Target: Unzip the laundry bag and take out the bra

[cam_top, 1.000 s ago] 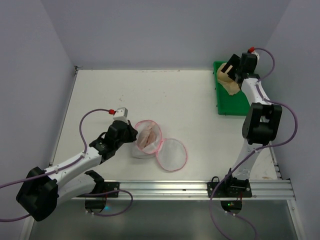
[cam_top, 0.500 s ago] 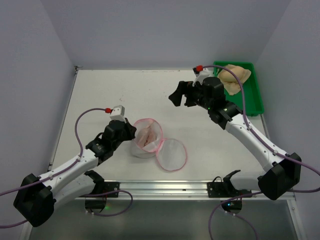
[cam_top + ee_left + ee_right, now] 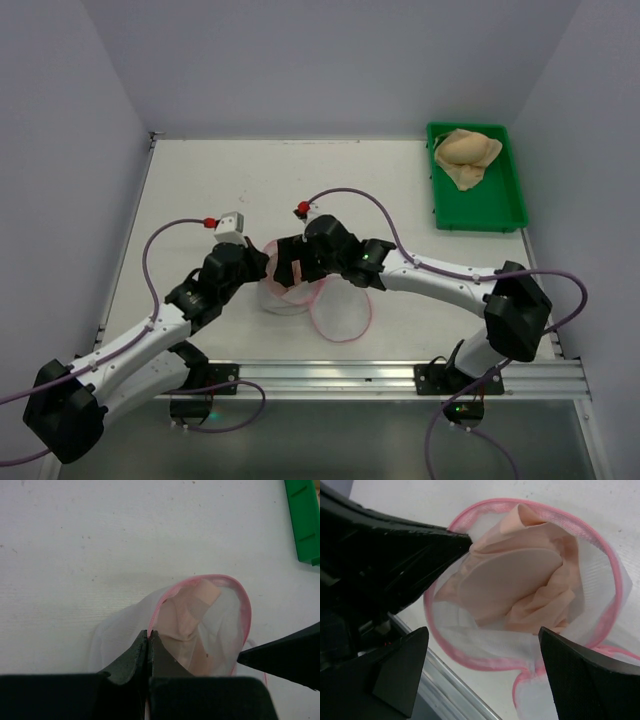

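The laundry bag (image 3: 275, 300) sits unzipped on the table, its round lid (image 3: 341, 310) flopped open to the right. My left gripper (image 3: 258, 263) is shut on the bag's pink rim (image 3: 156, 611) and holds the mouth open. The bra (image 3: 520, 577), peach-pink with a rounded cup, lies bunched inside the bag (image 3: 485, 637) and also shows in the left wrist view (image 3: 192, 615). My right gripper (image 3: 288, 265) hangs open just above the bag's mouth, its fingers (image 3: 400, 675) wide apart and holding nothing. In the top view it hides the bra.
A green tray (image 3: 455, 215) stands at the back right with a beige padded garment (image 3: 465, 157) in it. Its corner shows in the left wrist view (image 3: 305, 520). A metal rail (image 3: 380, 375) runs along the near edge. The two grippers are close together over the bag.
My right arm has swung from the green tray at the back right down to the bag's mouth, leaving the beige garment in the tray. My left gripper has kept its hold on the rim.
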You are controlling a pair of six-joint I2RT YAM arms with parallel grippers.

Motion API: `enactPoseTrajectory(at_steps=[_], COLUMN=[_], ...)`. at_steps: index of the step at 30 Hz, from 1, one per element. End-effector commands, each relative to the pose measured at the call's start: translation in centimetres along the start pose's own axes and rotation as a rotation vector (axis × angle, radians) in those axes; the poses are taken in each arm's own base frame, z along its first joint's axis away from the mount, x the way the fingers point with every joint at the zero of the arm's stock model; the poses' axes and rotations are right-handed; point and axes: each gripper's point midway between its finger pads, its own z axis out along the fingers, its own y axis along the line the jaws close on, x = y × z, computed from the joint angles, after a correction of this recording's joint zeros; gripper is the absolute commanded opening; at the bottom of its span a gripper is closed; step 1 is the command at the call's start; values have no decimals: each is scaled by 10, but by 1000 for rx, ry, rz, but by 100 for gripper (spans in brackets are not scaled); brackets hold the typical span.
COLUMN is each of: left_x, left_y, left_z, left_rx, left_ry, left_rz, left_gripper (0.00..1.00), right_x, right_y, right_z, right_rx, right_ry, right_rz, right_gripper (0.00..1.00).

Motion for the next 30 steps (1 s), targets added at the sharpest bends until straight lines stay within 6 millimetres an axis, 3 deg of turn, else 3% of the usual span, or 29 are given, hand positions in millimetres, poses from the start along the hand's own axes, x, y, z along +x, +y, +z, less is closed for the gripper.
enactPoseTrajectory(at_steps=[1,8,15,23,26,27,30], left_x=[-3,4,8,15,14,14,13], left_y=[2,-2,-19,-28,-27,-26,-24], left_z=[-2,-1,1,1,-1,-1,-3], left_rx=[-3,33,129,183,185,180,176], left_ry=[-23,-4,-8,20,12,10,1], left_rz=[-23,-42,-91,-119,-123,-125,-126], left_gripper=[0,0,0,0,0,0,0], right_x=[-22,-21,-32,-18,-14,-9,-5], right_y=[7,9,16,-1,-15,-21,-34], right_z=[16,44,42,55,58,58,59], right_rx=[40,16,-26,24,57,68,99], right_ry=[-83,-111,-168,-140,-136,-125,-119], right_rz=[86,108,149,210,239,248,272], right_gripper=[93,90,87,83,71,59,39])
